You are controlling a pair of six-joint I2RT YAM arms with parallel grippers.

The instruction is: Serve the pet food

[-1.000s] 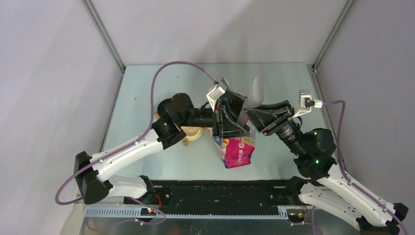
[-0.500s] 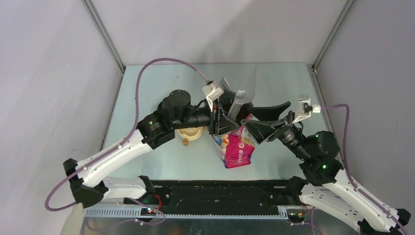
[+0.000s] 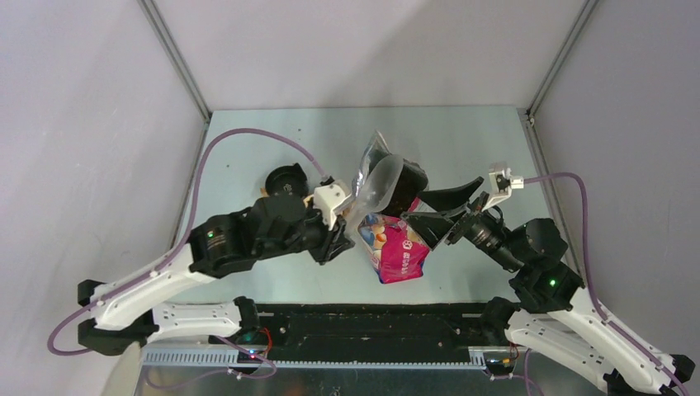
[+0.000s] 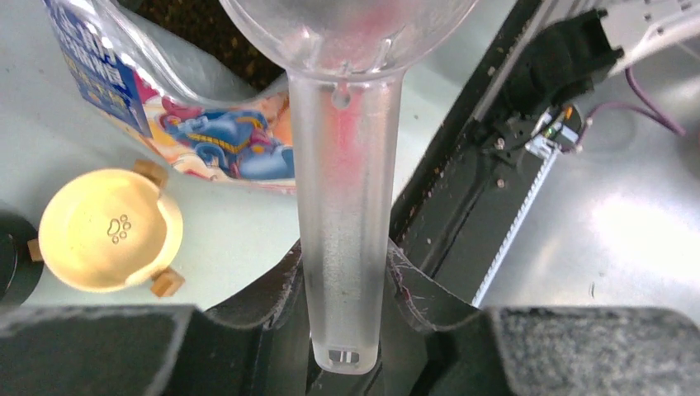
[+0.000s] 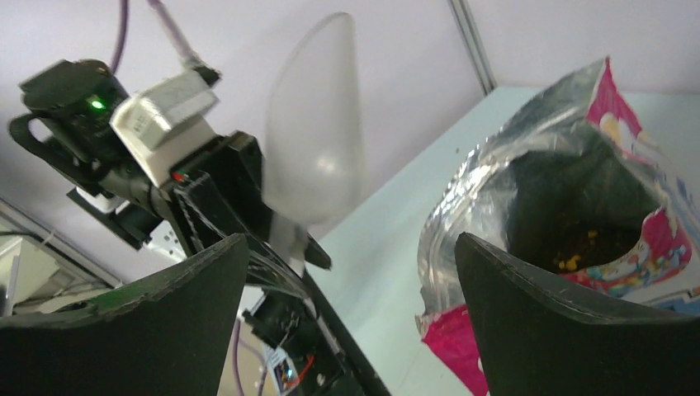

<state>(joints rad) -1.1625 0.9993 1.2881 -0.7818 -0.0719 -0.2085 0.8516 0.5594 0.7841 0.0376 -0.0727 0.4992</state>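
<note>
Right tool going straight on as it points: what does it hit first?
Likely the clear scoop in the left tool, roughly dead ahead of the open right tool. The open pet food bag lies just beside that line and could catch a finger first; depth is unclear.

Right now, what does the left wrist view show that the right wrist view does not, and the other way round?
Only the left wrist view: the pale yellow round bowl with a paw print, empty, and the left tool clamped on the handle of the clear plastic scoop.
Only the right wrist view: the right tool, jaws wide apart, holding nothing.
Both: the scoop and the open, silver-lined mouth of the glossy blue-and-pink cartoon bag, with dark pet food inside.
</note>
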